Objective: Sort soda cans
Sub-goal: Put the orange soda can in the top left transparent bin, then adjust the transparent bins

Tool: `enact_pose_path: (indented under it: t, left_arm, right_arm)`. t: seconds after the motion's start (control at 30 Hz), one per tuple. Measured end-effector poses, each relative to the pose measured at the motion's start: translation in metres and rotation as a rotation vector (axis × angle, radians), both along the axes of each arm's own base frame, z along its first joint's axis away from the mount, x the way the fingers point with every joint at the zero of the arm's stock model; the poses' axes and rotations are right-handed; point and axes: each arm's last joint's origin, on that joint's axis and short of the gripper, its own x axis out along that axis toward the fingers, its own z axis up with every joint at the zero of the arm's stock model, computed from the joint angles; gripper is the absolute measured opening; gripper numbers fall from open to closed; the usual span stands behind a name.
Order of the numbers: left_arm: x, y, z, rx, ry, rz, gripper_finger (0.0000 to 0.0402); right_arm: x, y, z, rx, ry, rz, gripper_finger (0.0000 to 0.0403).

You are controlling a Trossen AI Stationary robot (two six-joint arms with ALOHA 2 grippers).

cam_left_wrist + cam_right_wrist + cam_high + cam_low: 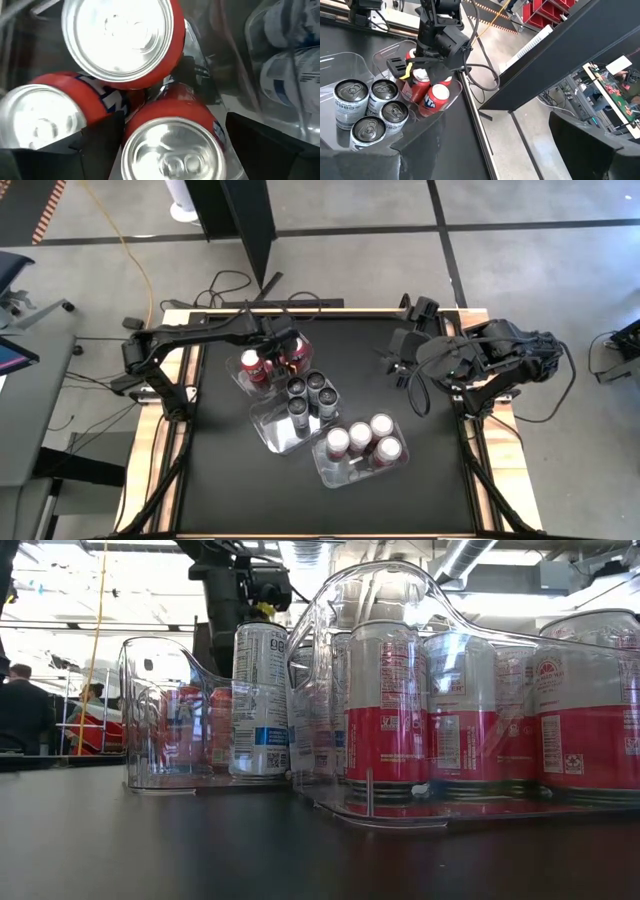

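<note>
High view first: the left gripper (283,346) hangs over a clear rectangular plastic tub (240,377) holding red cylindrical soda cans with silver tops (252,366), its fingers spread around one of them; a second clear tub (268,432) beside it carries silver-white cans (309,392), and a third tub (333,473) holds white-and-red cans (362,441). All three stand on the black table top (220,480). The right gripper (392,360) waits with fingers apart over bare table near the far right edge, holding nothing. Low view: white-and-red cans fill the near tub, a silver-white can stands behind, and a person in dark clothing (20,710) shows in the room at far left. Left wrist view: three red cans crowd close, one standing between the two dark fingers (95,137), which flank it; whether they press it cannot be told. Right wrist view: the left gripper sits over the red cans, silver-white cans stand alongside, and grey concrete floor (520,140) with a black cable (482,70) lies beyond the table.
</note>
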Motion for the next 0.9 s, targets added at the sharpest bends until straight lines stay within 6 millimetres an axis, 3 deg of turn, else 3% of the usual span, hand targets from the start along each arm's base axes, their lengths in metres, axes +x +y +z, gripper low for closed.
enact_pose_path:
  t: [0.33, 0.5, 0.73, 0.9]
  left_arm:
    - [0.000, 0.000, 0.026, 0.034, 0.027, 0.004, 0.0341]
    - [-0.007, -0.005, 0.043, 0.053, 0.003, 0.007, 0.0341]
    - [-0.043, -0.020, 0.095, 0.134, -0.200, 0.017, 0.0327]
    - [-0.081, -0.028, 0.125, 0.262, -0.306, 0.128, 0.0267]
  right_arm:
    - [0.000, 0.000, -0.001, 0.010, 0.002, -0.008, 0.0372]
    - [0.006, 0.002, -0.015, -0.004, 0.052, -0.011, 0.0372]
    - [0.020, 0.009, -0.046, -0.003, 0.109, -0.019, 0.0369]
    - [0.026, 0.020, -0.077, 0.037, 0.140, -0.046, 0.0323]
